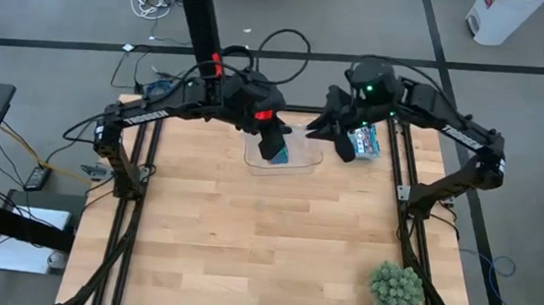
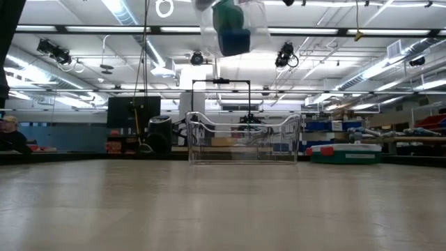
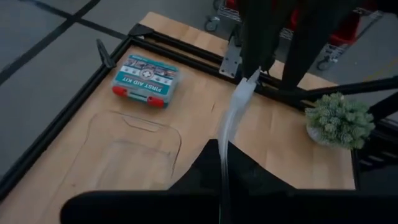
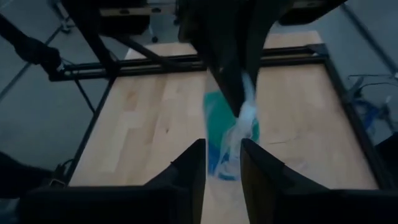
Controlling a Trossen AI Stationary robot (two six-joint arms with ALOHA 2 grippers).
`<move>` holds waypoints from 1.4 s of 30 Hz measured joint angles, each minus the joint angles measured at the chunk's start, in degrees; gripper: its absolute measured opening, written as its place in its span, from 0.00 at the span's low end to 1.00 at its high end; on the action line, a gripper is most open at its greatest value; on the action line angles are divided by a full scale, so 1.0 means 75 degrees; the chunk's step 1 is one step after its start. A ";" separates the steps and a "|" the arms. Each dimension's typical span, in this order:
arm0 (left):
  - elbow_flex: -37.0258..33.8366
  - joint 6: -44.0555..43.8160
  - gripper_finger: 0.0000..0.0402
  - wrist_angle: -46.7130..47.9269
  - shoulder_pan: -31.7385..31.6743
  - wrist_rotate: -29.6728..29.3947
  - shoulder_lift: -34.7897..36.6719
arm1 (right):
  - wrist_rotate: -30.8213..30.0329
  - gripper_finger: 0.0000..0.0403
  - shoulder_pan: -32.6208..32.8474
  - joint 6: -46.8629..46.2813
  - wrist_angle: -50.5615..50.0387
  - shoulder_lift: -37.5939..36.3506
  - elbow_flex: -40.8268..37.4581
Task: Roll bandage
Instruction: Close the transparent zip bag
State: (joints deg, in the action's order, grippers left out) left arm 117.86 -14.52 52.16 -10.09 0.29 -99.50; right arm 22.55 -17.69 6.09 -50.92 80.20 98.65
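Note:
A clear plastic bag (image 2: 233,28) hangs high over the table's far middle. Inside it sit the teal bandage (image 2: 225,15) and a blue roll (image 2: 235,42). My left gripper (image 1: 272,133) is shut on the bag above a clear plastic container (image 1: 286,162). My right gripper (image 4: 221,165) stands open just right of the bag, its fingers on either side of the bag's near edge (image 4: 239,134). The teal bandage (image 4: 216,124) shows through the plastic in the right wrist view. My left gripper pinches the bag's upper edge (image 4: 247,99) between its two shut fingers, slanting down from the table's left. The plastic runs edge-on out from between the fingers (image 3: 225,149). The bag hangs below them, clear of the container and the table. Whether my right gripper touches the bag, I cannot tell.
A first aid kit (image 3: 146,81) lies at the table's far right, under my right arm. A small green plant (image 1: 396,288) stands at the near right corner. The clear container (image 2: 242,139) rests on the wood at the far middle; the near half of the table is bare wood.

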 joint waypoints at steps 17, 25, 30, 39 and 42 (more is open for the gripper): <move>-0.0002 -0.0024 0.00 -0.0870 0.0167 -0.0798 0.0296 | -0.0047 0.20 -0.0268 -0.0140 0.0626 0.0019 -0.0271; 0.0000 0.0539 0.00 -0.0935 0.0546 -0.1102 0.0455 | 0.0035 0.20 -0.0271 -0.0108 0.0640 -0.0210 -0.0286; -0.0003 0.0660 0.00 -0.1250 0.0612 -0.1022 0.0455 | 0.0107 0.20 -0.0266 -0.0036 0.0668 -0.0537 -0.0283; -0.0003 0.0466 0.00 -0.1485 0.0516 -0.0888 0.0455 | 0.0022 0.21 -0.0256 0.0017 0.1344 -0.0489 -0.0285; -0.0003 0.0330 0.01 -0.1503 0.0495 -0.0894 0.0454 | 0.0038 0.21 -0.0183 0.0042 0.1736 -0.0423 -0.0282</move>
State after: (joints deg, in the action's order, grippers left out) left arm 117.84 -12.05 40.88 -6.37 -6.42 -96.10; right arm 22.84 -19.07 6.40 -37.90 77.02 96.54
